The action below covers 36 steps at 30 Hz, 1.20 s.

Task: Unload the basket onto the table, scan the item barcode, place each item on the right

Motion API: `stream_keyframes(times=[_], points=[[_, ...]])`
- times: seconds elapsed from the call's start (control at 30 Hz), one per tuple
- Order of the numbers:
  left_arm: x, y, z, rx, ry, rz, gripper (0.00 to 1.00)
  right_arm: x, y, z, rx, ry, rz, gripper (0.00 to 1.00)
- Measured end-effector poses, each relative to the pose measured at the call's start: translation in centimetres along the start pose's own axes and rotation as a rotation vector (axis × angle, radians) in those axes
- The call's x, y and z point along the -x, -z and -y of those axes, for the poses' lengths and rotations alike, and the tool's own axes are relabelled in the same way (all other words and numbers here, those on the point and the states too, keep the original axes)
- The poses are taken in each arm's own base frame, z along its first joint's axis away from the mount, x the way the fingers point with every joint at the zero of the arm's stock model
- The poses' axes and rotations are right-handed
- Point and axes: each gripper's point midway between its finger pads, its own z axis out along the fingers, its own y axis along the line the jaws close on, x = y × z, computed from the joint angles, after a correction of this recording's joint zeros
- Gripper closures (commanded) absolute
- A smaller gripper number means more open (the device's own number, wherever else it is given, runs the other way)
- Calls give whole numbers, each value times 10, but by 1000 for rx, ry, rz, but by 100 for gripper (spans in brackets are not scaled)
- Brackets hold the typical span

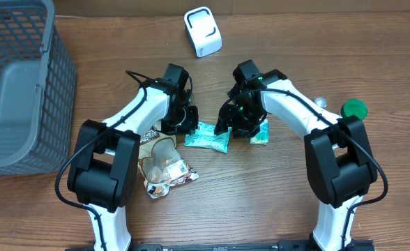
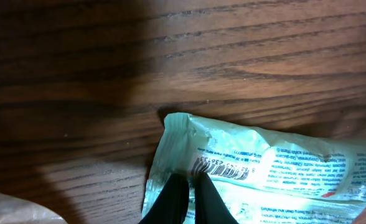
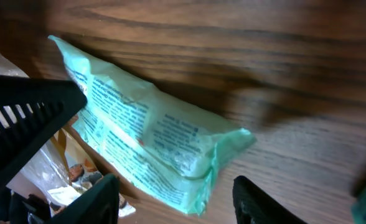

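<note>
The wooden table point(image 1: 295, 42) carried a grey mesh basket point(image 1: 51, 90) at its left edge and a white barcode scanner point(image 1: 203, 31) towards the far side. A mint-green packet point(image 1: 208, 137) lay flat mid-table, clear snack bags point(image 1: 164, 164) lay nearer the front, and a green lid point(image 1: 353, 109) sat to the right.

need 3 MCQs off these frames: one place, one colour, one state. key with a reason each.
1. Where is the white scanner?
A. on the table, beyond both arms
B. held in a gripper
C. on the floor

2. What colour is the packet between the arms?
A. red
B. black
C. pale green

3. How is the right gripper?
A. shut on nothing
B. open, fingers either side of the packet's end
C. out of view

Key:
1 A, the overhead view shows it alone on the wood.
2 C, every view shows mint wrapping.
3 B, its wrist view shows a gap beside the packet.
</note>
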Motion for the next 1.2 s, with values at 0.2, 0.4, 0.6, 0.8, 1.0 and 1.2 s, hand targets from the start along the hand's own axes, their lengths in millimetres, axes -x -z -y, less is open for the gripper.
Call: stream_keyframes(times=[0.2,0.4,0.6,0.8,1.0,1.2], points=[[1,-2,2,-17,1,-8,96,4,-19,1,48,-29,32,51],[1,-2,2,-18,0,-9,96,3,-31,-8,162,-52,45,60],[3,-2,1,-12,0,-4,96,6,-32,-9,198,-79,65,66],[5,-1,-1,-4,-6,6,96,13,-32,-12,218,-63,96,64],[6,-1,-2,-2,-21,10,96,16,-31,-16,233,-47,108,64],[7,-1,-1,-2,-25,12,96,16,-30,-16,241,-47,108,88]])
